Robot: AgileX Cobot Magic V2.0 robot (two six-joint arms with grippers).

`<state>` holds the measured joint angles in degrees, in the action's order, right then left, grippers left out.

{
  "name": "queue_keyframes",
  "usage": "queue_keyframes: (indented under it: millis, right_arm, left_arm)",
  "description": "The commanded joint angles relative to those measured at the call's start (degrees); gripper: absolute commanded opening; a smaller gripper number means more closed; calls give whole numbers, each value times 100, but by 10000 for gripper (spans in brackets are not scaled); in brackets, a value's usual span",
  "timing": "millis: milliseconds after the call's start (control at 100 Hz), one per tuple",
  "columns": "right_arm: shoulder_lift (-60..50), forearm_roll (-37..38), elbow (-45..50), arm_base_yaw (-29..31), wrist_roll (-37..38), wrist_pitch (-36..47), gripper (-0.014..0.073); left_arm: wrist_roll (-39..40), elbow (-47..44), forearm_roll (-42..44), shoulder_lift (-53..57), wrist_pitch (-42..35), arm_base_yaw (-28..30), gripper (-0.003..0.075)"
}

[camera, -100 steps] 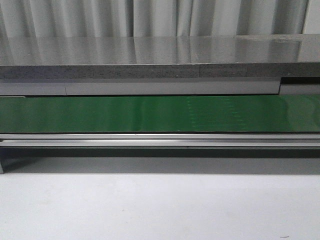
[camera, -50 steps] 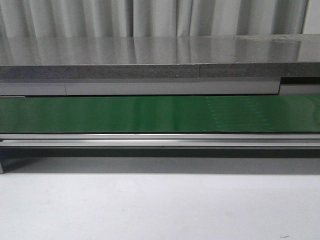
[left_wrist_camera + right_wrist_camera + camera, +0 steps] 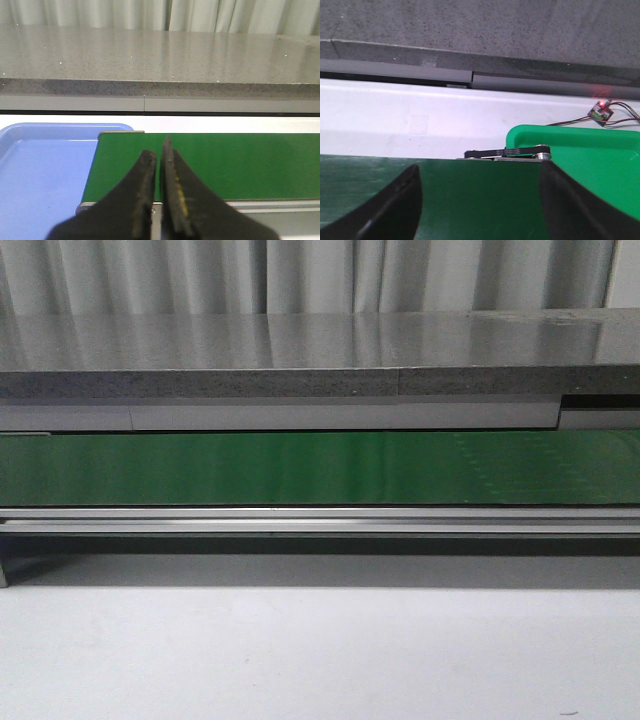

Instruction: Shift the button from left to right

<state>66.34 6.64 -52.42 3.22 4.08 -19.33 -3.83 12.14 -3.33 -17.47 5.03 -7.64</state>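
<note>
The button shows in no view. In the left wrist view my left gripper (image 3: 160, 152) is shut with nothing between its black fingers, poised over the left end of the green conveyor belt (image 3: 240, 165). In the right wrist view my right gripper (image 3: 480, 180) is wide open and empty, its fingers (image 3: 395, 205) spread over the right end of the belt (image 3: 480, 200). Neither gripper appears in the front view, where the belt (image 3: 300, 468) runs bare across the picture.
A blue tray (image 3: 40, 180) sits at the belt's left end, with no object seen inside it. A green bin (image 3: 590, 165) sits past the belt's right end. A small circuit board with a red light (image 3: 600, 111) lies behind it. A grey stone counter (image 3: 300, 350) runs behind the belt.
A faint patch of marks on the belt surface has moved to the right. The grippers stay out of the front view.
</note>
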Motion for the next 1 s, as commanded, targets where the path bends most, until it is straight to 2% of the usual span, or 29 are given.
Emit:
queue_keyframes:
  millis: [0, 250, 530, 610, 740, 990]
  right_arm:
    - [-605, -41, 224, -87, -2, 495, 464]
    - [-2139, -123, 1444, -303, -2, 725, 464]
    - [-4090, -147, 2380, -545, -2, 422, 456]
    - [-4533, -160, 2513, -545, -2, 244, 410]
    - [-5051, -165, 2557, -545, -2, -233, 281]
    - [-5203, -165, 2557, -545, -2, -532, 59]
  left_arm:
    - [10, 162, -45, -41, -451, -35, 5]
    - [10, 162, -45, -41, -451, -35, 5]
    - [10, 162, -45, -41, -451, -35, 5]
    - [10, 162, -45, -41, -451, -35, 5]
    - [10, 162, -45, -41, -451, -35, 5]
    - [10, 162, -45, -41, -451, -35, 5]
